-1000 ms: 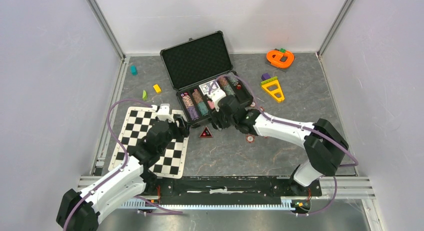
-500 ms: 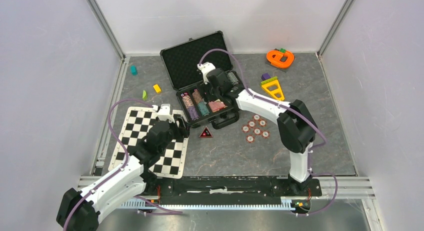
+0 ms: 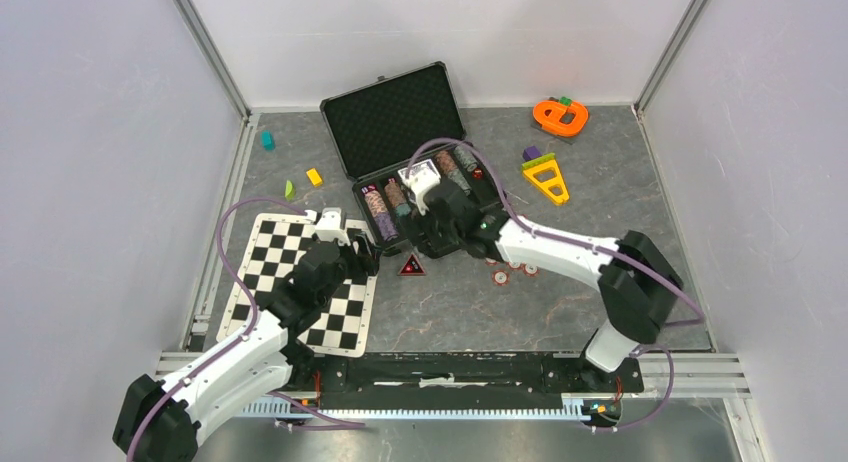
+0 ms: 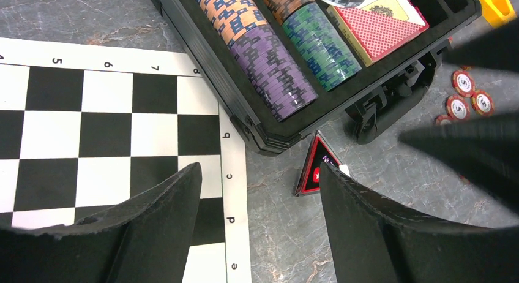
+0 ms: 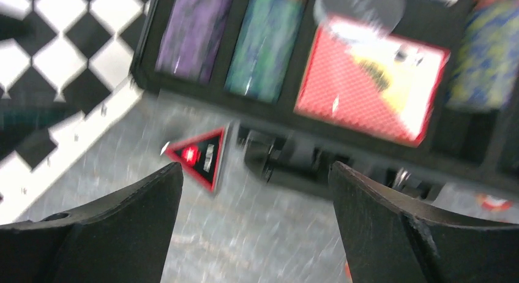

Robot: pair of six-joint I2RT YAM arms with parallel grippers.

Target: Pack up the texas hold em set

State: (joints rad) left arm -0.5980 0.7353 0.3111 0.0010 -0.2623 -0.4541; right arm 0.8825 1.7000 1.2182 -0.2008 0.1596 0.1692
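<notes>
Black case (image 3: 395, 117) lies open in the upper middle of the top view. Its long side runs from lower left to upper right, with the lid leaning back. Chip rows (image 4: 269, 62) lie across it. Left gripper (image 4: 258, 168) and right gripper (image 5: 256, 166) hang wide open and empty by its front edge.

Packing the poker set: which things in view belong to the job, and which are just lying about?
Job: black briefcase, chip stacks, red card deck, loose red-white chips.
Lying about: checkered mat, orange toy, yellow triangular toy, teal block, yellow block, green piece; black-red triangle, unsure.
</notes>
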